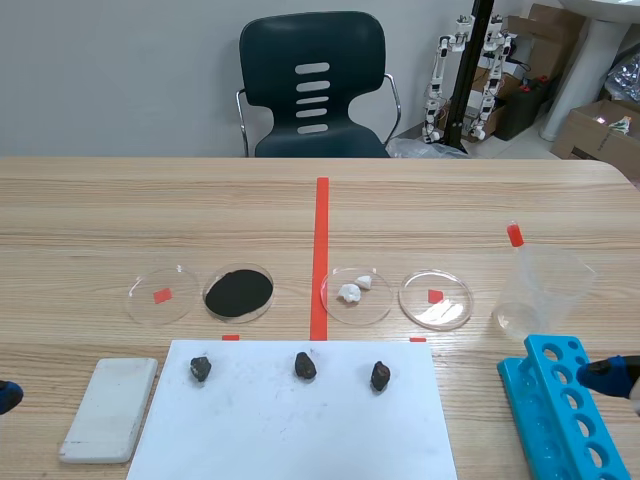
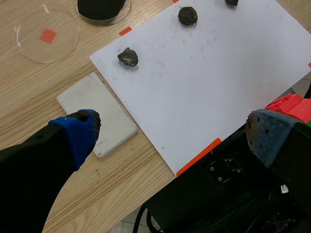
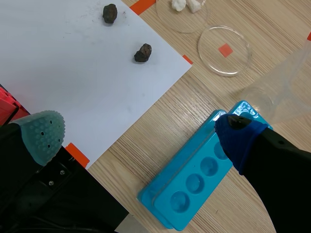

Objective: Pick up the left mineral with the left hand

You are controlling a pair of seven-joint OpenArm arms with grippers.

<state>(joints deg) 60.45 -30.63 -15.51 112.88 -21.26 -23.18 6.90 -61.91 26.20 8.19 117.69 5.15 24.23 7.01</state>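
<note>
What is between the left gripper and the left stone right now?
Nothing visible blocks it. The left gripper is open, and the left stone lies uncovered on the white sheet ahead of it. A flat white slab lies beside the sheet, by one finger, too low to block the way.

The left mineral (image 1: pixel 201 369) — a small, dark, lumpy stone — lies free on the white sheet (image 1: pixel 290 430), toward its 10 o'clock corner.
</note>
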